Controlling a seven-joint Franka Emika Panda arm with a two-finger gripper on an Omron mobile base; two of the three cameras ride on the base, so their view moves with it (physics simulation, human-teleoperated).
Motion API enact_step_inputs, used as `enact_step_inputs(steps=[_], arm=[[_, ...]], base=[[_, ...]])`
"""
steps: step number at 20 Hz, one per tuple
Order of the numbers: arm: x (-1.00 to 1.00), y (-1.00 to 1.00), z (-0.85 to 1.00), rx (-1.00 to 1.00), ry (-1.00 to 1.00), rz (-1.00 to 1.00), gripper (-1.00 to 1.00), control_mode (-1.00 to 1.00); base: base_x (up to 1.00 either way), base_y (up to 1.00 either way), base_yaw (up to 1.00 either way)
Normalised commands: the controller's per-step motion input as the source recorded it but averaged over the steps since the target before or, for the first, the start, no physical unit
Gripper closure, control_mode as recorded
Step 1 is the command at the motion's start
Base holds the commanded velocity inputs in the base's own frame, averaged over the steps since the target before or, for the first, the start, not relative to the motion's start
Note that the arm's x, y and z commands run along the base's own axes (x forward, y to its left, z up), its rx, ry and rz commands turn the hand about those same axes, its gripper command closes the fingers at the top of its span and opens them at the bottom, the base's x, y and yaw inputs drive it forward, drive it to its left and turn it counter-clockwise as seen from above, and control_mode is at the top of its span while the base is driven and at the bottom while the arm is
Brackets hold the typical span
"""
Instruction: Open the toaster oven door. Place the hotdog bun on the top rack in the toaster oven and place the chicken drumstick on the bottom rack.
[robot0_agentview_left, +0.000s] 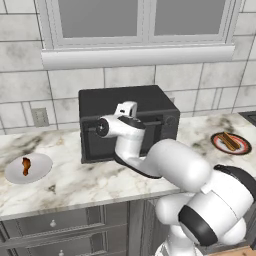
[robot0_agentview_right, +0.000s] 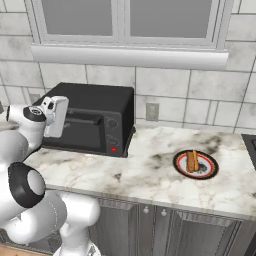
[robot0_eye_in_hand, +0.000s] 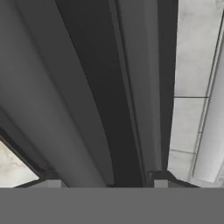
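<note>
The arm reaches forward, gripper (robot0_eye_in_hand: 105, 183) at the toaster oven door (robot0_agentview_right: 75, 131) handle (robot0_eye_in_hand: 94, 100); fingers' spread I cannot tell.

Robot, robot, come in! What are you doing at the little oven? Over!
Gripper up against the oven door handle, fingers either side of the bar. Door shut. Bun and drumstick on their plates. Nothing in the way.

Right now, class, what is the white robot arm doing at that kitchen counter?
The white arm's two-finger gripper is up against the front of the black boxy toaster oven, at the bar handle on its door, which looks closed. The long tan hotdog bun lies on a red-rimmed plate to the right; the small reddish-brown chicken drumstick waits on a white plate to the left.
</note>
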Motion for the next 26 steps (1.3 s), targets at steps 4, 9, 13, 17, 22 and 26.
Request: enact_step_inputs(steps=[4,9,13,17,22,26], arm=[[0.12,0.11,-0.91,0.0,0.05,0.0,1.0,-1.0],[-0.03,0.11,-1.0,0.0,0.14,0.0,1.0,-1.0],[-0.13,0.17,-1.0,-0.03,0.24,0.0,1.0,-1.0],[-0.76,0.0,-1.0,-0.03,0.44,0.0,1.0,-1.0],[-0.98,0.0,-0.95,-0.14,0.66,0.0,1.0,-1.0],[-1.0,0.0,-0.97,-0.19,0.73,0.0,1.0,-1.0]], base=[[0.0,0.0,0.0],[0.0,0.0,0.0],[0.0,0.0,0.0],[0.0,0.0,0.0],[0.0,0.0,0.0],[0.0,0.0,0.0]])
